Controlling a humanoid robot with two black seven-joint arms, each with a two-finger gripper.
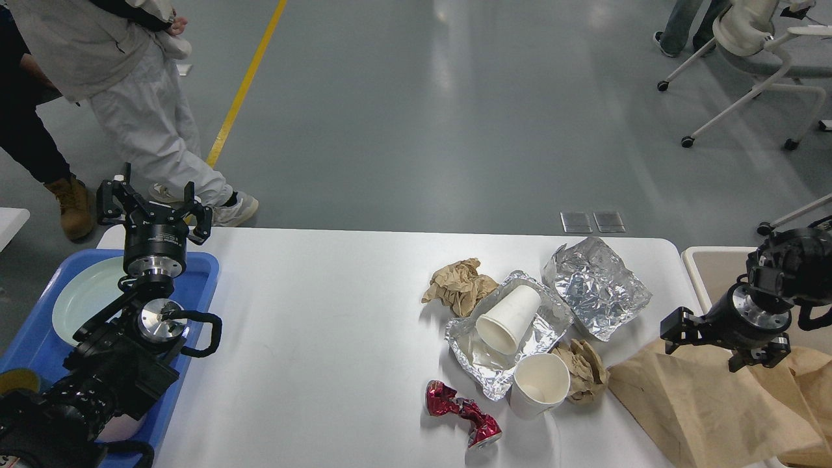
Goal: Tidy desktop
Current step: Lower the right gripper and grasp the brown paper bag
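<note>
The tabletop [325, 338] carries light, crushable litter at right, best pinched at the foil tray's [507, 335] rim or cup [508, 320] lip; left end effector [155, 209] spread, right end effector [721, 338] spread, empty.

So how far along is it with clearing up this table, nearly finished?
Not nearly. A plate already lies in the blue tray, which may be its work. The right gripper hangs open over the brown paper at the bin; the left gripper holds nothing. Still on the desktop: two paper cups, foil, paper wads and a crushed red can.
</note>
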